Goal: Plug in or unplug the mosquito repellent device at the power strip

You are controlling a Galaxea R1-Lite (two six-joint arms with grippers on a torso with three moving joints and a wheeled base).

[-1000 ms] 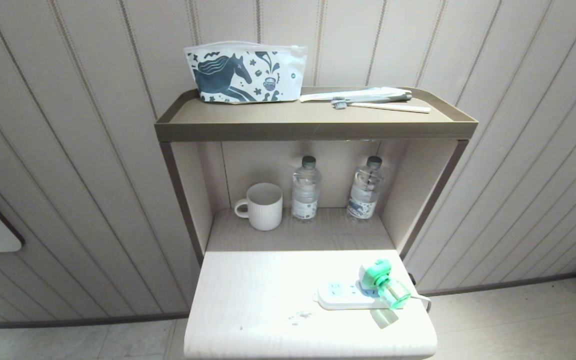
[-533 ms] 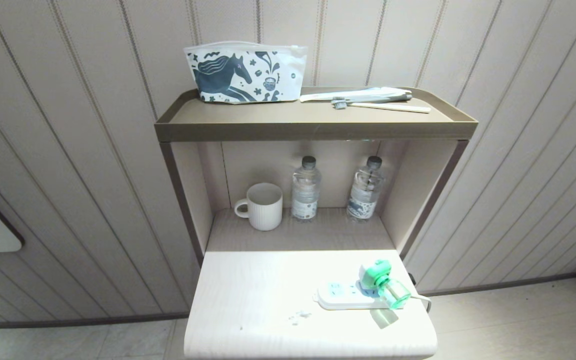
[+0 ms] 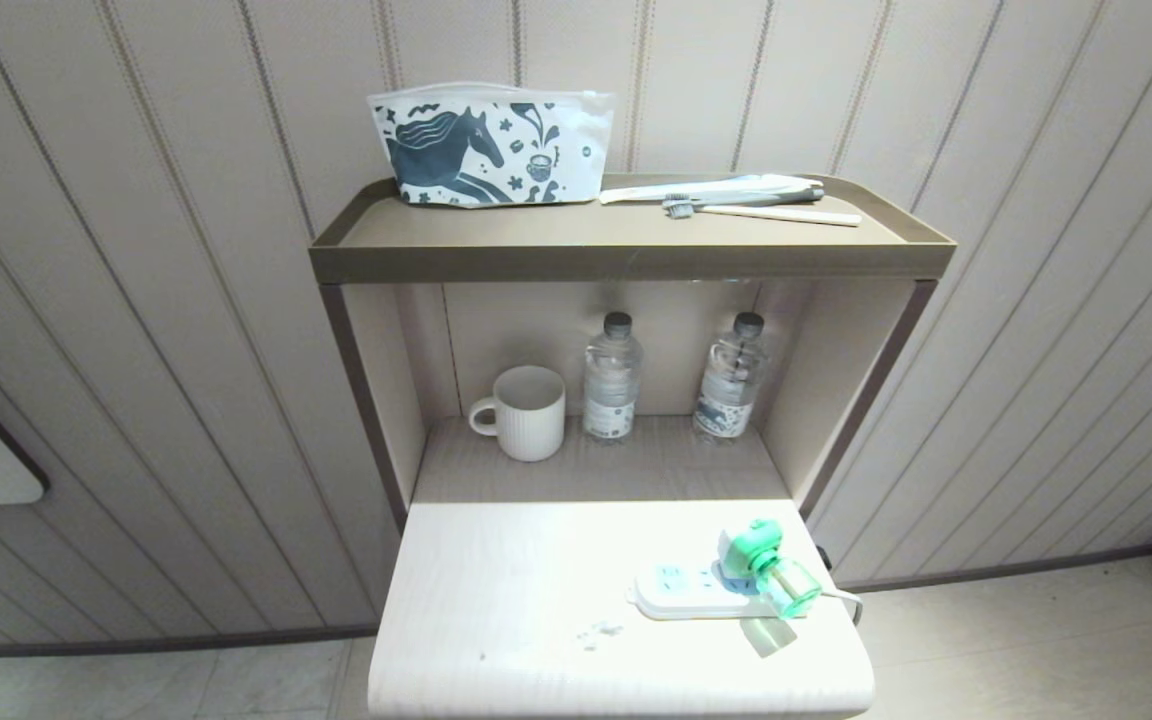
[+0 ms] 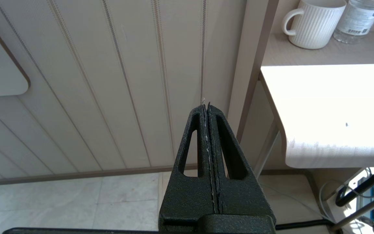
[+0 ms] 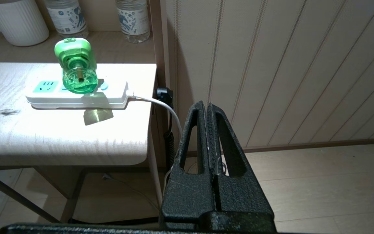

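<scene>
The white power strip lies near the right edge of the pale table top. The mosquito repellent device, green and white with a translucent green bottle, stands plugged into it, bottle tipped toward me. Neither gripper shows in the head view. My right gripper is shut and empty, low beside the table's right edge and apart from the strip. My left gripper is shut and empty, off the table's left edge in front of the wall.
A white ribbed mug and two clear water bottles stand in the niche behind the table top. A printed pouch and a toothbrush lie on the brown upper shelf. The strip's white cord hangs off the right edge.
</scene>
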